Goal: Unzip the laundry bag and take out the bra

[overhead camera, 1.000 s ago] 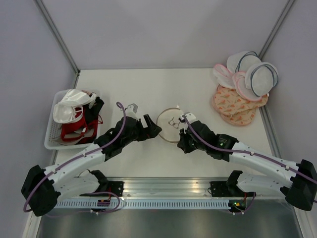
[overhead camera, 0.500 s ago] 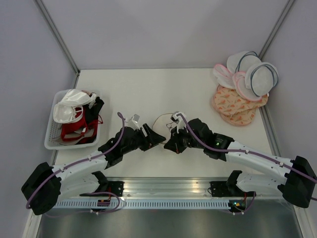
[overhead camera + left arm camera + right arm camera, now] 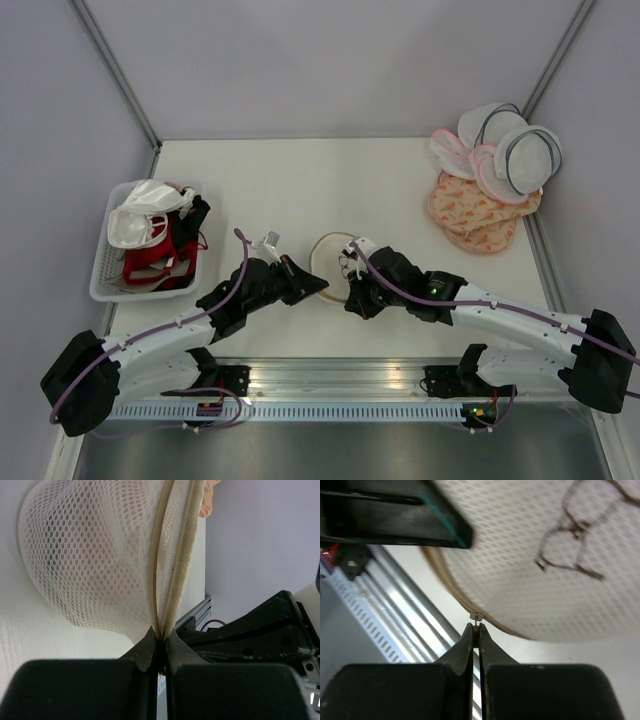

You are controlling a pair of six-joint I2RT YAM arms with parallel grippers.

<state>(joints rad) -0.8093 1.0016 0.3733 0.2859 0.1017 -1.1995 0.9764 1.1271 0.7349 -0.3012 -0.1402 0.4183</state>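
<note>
With the laundry bag (image 3: 331,262) at the near middle of the table (image 3: 300,180) between my arms, the left gripper (image 3: 159,641) pinches its zip seam (image 3: 170,570) as an anchor so the right gripper (image 3: 476,631), jaws pressed together on the zipper pull (image 3: 476,616), can draw it (I can't see the bra).

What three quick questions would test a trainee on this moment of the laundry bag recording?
1. True or false: the left gripper is shut on the zipper seam of the round cream mesh laundry bag.
2. What do the right gripper tips pinch? A: the small metal zip pull. B: a black strap. C: a pink patterned pouch.
3. Fill in: the white plastic basket sits on the ____ arm's side.

Key: 1 true; 2 A; 3 left.
</note>
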